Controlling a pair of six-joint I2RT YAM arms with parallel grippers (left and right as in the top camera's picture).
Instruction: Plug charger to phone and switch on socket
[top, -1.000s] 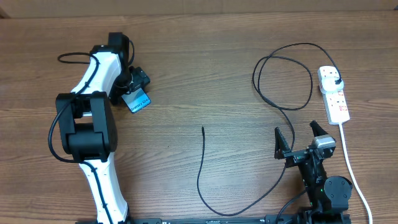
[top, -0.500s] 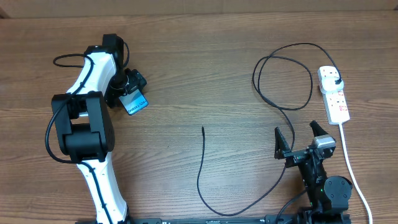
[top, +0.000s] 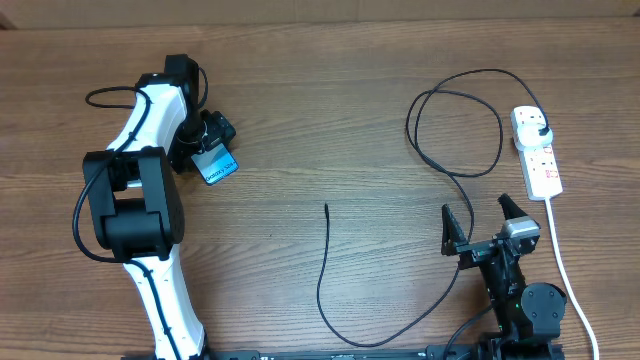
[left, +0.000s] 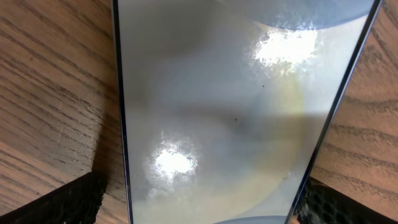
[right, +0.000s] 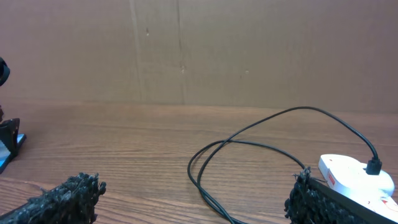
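Left gripper (left: 199, 202), jaws spread wide astride the phone (left: 217, 112) directly beneath it, has shifted slightly and stopped, seemingly ready to close.

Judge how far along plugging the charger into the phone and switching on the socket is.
Done: the charger's plug head sits in the socket. In hand: the open left gripper straddles the phone. Left: the connector tip lies loose, far from the phone; the right gripper is open, holding nothing; the switch position is too small to tell.
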